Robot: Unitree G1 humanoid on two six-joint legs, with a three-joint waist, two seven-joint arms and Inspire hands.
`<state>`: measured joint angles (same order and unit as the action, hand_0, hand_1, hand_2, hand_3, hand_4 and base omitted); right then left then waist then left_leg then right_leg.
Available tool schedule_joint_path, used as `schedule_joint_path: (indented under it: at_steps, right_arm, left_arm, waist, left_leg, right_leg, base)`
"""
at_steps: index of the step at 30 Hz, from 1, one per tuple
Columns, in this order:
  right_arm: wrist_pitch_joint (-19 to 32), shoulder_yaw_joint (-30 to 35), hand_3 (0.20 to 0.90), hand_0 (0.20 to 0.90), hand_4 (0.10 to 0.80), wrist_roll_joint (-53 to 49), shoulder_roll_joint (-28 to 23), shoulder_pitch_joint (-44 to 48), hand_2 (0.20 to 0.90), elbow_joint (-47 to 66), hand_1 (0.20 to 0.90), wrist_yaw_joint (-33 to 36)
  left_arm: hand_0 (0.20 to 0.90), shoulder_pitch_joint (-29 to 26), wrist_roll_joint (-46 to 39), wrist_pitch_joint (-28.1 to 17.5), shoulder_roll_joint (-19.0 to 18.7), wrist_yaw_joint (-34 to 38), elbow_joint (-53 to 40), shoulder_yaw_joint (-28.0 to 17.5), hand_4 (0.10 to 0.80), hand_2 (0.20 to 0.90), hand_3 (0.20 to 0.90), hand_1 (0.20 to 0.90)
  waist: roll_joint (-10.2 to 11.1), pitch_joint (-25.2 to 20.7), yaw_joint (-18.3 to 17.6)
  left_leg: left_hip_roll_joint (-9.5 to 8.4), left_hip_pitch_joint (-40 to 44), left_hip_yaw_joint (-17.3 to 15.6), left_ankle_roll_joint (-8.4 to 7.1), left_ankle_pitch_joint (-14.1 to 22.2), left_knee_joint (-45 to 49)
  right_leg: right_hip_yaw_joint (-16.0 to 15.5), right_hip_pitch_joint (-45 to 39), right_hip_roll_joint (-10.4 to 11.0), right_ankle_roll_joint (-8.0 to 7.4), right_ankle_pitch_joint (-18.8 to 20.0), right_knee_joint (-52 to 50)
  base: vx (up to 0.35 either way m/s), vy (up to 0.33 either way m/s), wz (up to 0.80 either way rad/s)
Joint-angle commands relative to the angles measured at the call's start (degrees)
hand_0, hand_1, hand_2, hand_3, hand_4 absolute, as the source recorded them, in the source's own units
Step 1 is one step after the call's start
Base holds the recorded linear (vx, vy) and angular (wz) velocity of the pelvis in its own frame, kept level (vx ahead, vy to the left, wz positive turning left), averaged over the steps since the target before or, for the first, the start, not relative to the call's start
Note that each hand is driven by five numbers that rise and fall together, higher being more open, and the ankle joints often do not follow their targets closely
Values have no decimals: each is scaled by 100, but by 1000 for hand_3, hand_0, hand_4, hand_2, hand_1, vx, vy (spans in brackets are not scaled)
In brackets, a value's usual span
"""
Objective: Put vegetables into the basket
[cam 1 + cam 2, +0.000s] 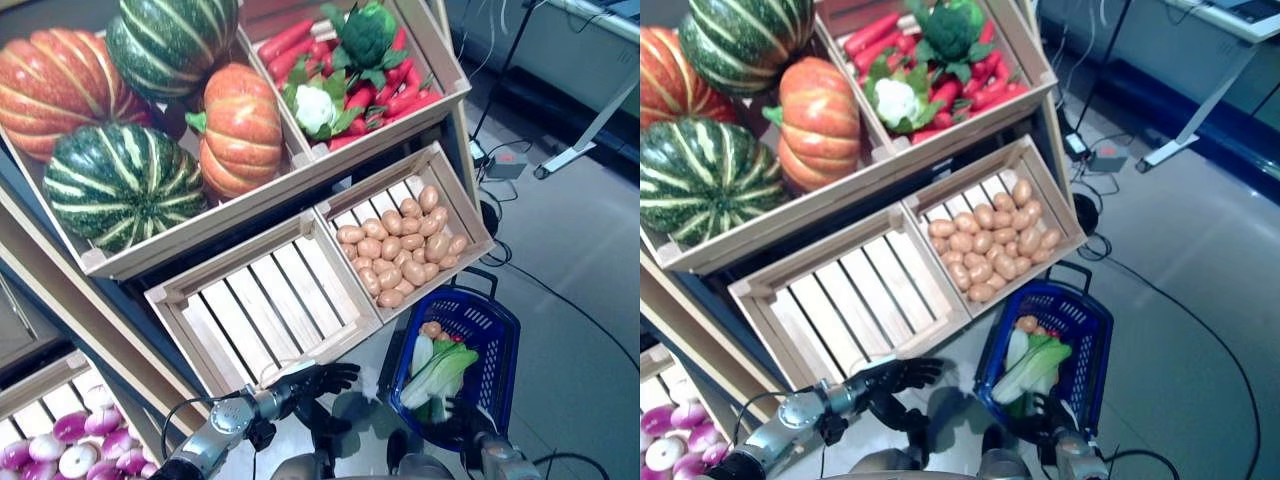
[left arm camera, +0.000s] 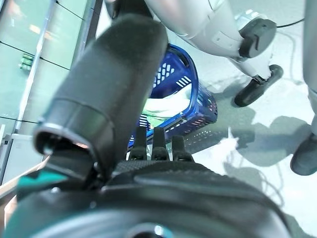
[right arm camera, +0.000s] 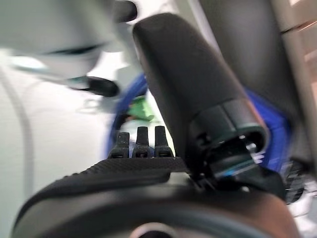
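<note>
1. Left eye: blue basket (image 1: 497, 352) sits on the floor below the potato crate (image 1: 466, 212). It already holds leafy greens (image 1: 440, 375) and a small orange item, plus something red I can't identify. Left hand (image 1: 318, 381) hangs in front of the empty crate (image 1: 262, 300), fingers loosely extended, nothing in it. Right hand (image 1: 462, 420) is at the basket's near rim, touching or just beside it; can't tell which.
2. Right eye: same layout. Potatoes (image 1: 988, 243) fill the nearest stocked crate. Carrots (image 1: 985, 85), cauliflower (image 1: 895, 98) and broccoli (image 1: 952, 30) are one shelf up; pumpkins (image 1: 815, 120) to their left.
3. Left wrist: fingers (image 2: 154, 144) straight, thumb out, palm empty. Basket shows past them with pale greens inside.
4. Right wrist: fingers (image 3: 138, 144) look straight, thumb raised, nothing between them. Blue rim and green leaf show beyond.
5. Step, as I read it: between picks, both hands free, basket partly loaded.
6. Next move likely needs a reach up and over to the potatoes, closing round one without nudging its neighbours, then lowering it clear of the basket handle.
</note>
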<state>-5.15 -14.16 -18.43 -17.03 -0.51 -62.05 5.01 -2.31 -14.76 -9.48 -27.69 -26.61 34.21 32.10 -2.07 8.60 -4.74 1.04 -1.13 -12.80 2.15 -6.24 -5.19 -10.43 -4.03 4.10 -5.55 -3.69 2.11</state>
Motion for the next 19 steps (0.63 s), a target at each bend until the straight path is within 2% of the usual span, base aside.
schedule_joint_path:
  at_steps: [1, 4, 9, 11, 19]
  right_arm:
    - [79, -60, 900, 900, 800, 128, -82, 119, 900, -209, 900, -95]
    - [97, -74, 900, 900, 800, 212, 48, 196, 900, -443, 900, -131]
    - [120, -105, 900, 900, 800, 219, 153, 233, 900, -488, 900, -97]
    - [166, -102, 900, 900, 800, 219, 229, 251, 900, -504, 900, -94]
    - [156, -40, 900, 900, 800, 51, 356, 239, 900, -596, 900, 29]
  left_arm:
    - [900, -483, 396, -140, 300, 74, 468, -136, 800, 900, 900, 900]
    - [900, -522, 1131, 44, 539, 540, 1345, -50, 800, 900, 900, 900]
    - [900, -458, 1283, 439, 825, 1203, 2357, -273, 800, 900, 900, 900]
    - [900, -361, 1268, 421, 997, 1536, 2851, -478, 800, 900, 900, 900]
    - [900, -33, 1349, 629, 1227, 2104, 3336, -806, 800, 900, 900, 900]
  waist:
    - [27, -236, -14]
    - [16, -328, -46]
    - [37, -417, -58]
    - [60, -430, -29]
    - [120, -467, 122]
  left_leg:
    - [215, 381, -157, -351, 673, 130]
    - [203, 512, -147, -323, 727, 128]
    - [200, 593, -127, -309, 753, 128]
    - [199, 636, -91, -299, 776, 137]
    - [186, 592, 57, -288, 796, 199]
  right_leg:
    - [-90, 277, 83, -76, 395, -13]
    - [-32, 186, 67, -79, 352, -43]
    - [8, 132, 49, -69, 342, -33]
    - [10, 82, 39, -52, 314, -39]
    - [-58, 43, 37, -8, 297, -41]
  base:
    - [51, 31, -17]
    - [47, 22, -7]
    - [30, 12, -7]
    - [13, -1, -7]
    - [1, -2, 0]
